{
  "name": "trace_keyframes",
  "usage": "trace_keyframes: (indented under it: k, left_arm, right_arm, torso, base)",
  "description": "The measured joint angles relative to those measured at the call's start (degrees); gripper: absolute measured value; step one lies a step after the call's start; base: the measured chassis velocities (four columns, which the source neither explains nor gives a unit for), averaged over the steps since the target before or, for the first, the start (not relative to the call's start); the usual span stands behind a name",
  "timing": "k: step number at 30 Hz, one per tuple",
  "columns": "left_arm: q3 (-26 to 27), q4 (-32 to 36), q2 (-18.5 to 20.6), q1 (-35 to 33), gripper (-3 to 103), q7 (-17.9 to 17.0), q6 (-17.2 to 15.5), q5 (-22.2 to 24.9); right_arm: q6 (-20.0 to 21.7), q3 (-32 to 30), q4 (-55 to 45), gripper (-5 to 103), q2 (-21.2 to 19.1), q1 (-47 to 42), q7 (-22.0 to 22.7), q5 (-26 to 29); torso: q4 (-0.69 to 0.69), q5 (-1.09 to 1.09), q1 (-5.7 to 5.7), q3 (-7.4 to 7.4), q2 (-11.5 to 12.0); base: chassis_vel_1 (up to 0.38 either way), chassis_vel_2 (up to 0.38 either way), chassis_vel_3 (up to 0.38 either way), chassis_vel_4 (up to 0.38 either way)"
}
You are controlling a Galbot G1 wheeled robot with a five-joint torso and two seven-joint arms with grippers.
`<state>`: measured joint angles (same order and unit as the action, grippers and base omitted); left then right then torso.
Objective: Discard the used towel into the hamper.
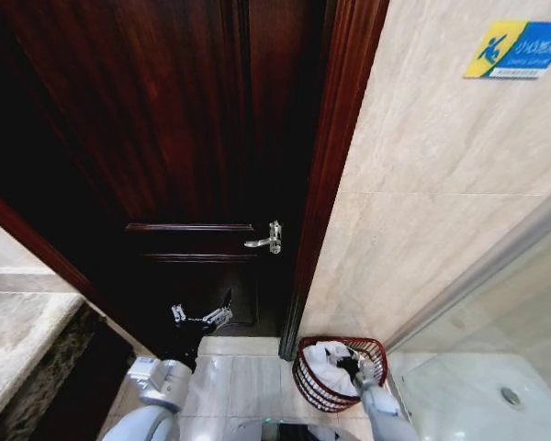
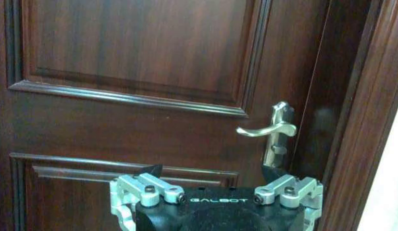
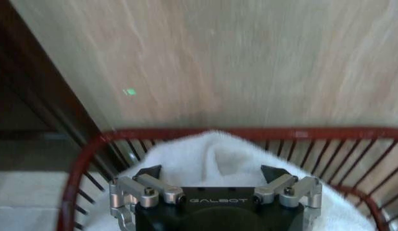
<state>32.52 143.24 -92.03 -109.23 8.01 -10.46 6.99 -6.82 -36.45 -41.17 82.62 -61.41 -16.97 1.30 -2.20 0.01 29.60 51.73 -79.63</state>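
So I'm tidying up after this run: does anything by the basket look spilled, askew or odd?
Nothing stands out. The white towel lies heaped inside the hamper, which stands upright by the wall. The right gripper hangs open above it; the left gripper is open, facing the closed door.

You see a dark wooden door (image 1: 165,138) with a silver lever handle (image 1: 266,240), a beige tiled wall (image 1: 441,184) and a blue-yellow sign (image 1: 517,49) on it.
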Motion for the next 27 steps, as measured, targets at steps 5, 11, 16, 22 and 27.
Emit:
trace_keyframes:
  k: [5,11,16,22,27]
  left_arm:
    - [0.0,0.0,0.0,0.0,100,0.0,0.0,0.0]
    - [0.0,0.0,0.0,0.0,100,0.0,0.0,0.0]
    - [0.0,0.0,0.0,0.0,100,0.0,0.0,0.0]
    - [0.0,0.0,-0.01,0.0,100,0.0,0.0,0.0]
    - [0.0,0.0,-0.01,0.0,100,0.0,0.0,0.0]
  right_arm:
    - [-0.14,-0.5,8.88,100,0.09,4.09,1.97,-1.25]
    - [0.37,-1.72,19.58,100,-1.05,8.28,3.23,-1.19]
    - [1.28,-2.28,23.12,100,-2.44,9.56,3.68,-0.14]
    - [2.87,-1.07,18.53,100,-1.59,8.16,4.01,4.46]
    - [5.23,-0.51,2.5,100,-1.02,1.03,1.77,5.44]
  torso:
    - [0.01,-0.02,0.0,0.0,0.0]
    - [0.01,0.0,0.0,0.0,0.0]
    - [0.02,-0.02,0.0,0.0,0.0]
    - [0.0,0.01,0.0,0.0,0.0]
    - [0.0,0.02,0.0,0.01,0.0]
  base:
    - [0.0,0.0,0.0,0.0]
    - [0.0,0.0,0.0,0.0]
    - [0.0,0.0,0.0,0.0]
    - [0.0,0.0,0.0,0.0]
    - [0.0,0.0,0.0,0.0]
